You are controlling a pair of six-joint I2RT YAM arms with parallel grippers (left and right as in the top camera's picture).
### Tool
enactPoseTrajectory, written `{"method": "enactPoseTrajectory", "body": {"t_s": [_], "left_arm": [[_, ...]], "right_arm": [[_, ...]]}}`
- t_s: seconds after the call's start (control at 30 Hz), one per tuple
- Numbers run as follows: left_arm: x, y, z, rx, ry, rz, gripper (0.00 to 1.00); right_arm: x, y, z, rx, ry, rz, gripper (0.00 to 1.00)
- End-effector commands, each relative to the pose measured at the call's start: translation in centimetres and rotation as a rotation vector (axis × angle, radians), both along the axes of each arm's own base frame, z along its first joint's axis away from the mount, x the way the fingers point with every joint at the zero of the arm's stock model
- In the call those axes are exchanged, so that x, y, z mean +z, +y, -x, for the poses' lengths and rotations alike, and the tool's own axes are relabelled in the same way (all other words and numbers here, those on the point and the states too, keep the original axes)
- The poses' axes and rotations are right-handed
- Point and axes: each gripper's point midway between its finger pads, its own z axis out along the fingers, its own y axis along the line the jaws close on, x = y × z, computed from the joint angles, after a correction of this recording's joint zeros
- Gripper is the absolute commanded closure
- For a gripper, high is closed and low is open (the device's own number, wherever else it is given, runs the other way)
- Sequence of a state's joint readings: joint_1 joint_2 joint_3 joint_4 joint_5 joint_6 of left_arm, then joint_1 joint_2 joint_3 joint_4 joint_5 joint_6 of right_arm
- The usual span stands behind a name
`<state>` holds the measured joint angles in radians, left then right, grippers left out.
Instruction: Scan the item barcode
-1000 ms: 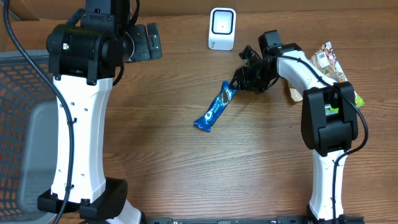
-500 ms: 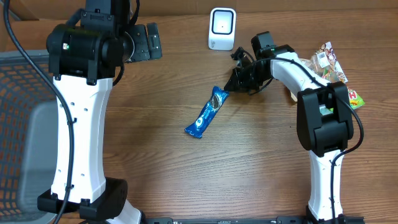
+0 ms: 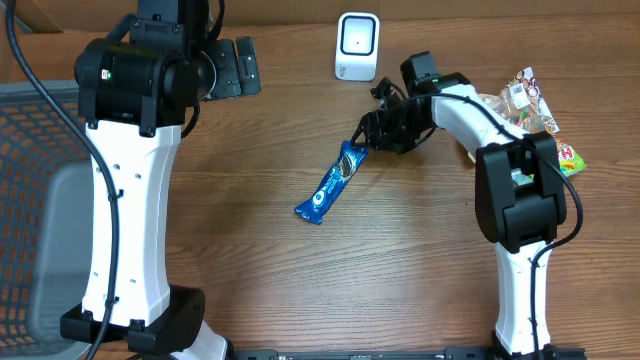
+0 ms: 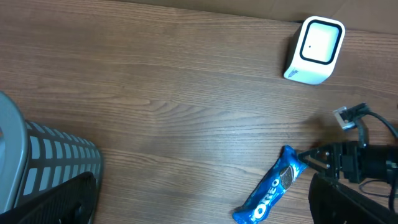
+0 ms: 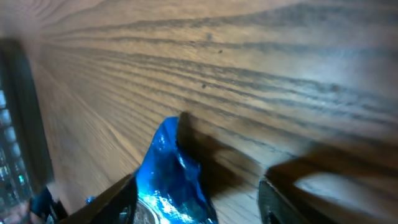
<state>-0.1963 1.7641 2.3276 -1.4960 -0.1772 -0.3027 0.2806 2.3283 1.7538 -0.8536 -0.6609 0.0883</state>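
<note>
Wood-grain surface is carrying a blue Oreo packet point(image 3: 328, 184), which is lying flat on a slant, its upper end pointing at the right end effector point(image 3: 366, 134). That end effector is reaching low over the surface with its fingers standing apart. The right wrist view is showing the packet's crimped end sitting in the gap, close beside one finger point(image 5: 115, 202) and clear of the other, so nothing is being clamped. The left end effector point(image 3: 236, 68) is hanging at the far edge, fingers spread wide and holding nothing.

From the left wrist, the Oreo lettering is reading clearly, with the white scanner point(image 3: 357, 46) standing well apart beyond the packet. Only the overhead view is taking in the snack packets point(image 3: 528, 98) piled behind the right arm.

Compared with a second ago, the packet is lying further toward the left arm's side, and the right end effector has followed it that way
</note>
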Motion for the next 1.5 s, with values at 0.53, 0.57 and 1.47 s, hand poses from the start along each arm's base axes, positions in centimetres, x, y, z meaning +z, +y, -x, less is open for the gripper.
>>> {"method": "enactPoseTrajectory", "body": {"t_s": [0.53,0.57,1.47], "left_arm": [[0.0,0.2,-0.1,-0.007,-0.002,-0.022,0.00],[0.0,0.2,-0.1,-0.007,-0.002,-0.021,0.00],[0.0,0.2,-0.1,-0.007,-0.002,-0.022,0.00]], "right_arm": [[0.0,0.7,1.7,-0.093,0.099,0.086,0.96],[0.7,0.5,1.5,-0.087,0.082,0.088,0.96],[14.9,-14.1,1.8,-0.304,-0.447,1.129,0.96]]}}
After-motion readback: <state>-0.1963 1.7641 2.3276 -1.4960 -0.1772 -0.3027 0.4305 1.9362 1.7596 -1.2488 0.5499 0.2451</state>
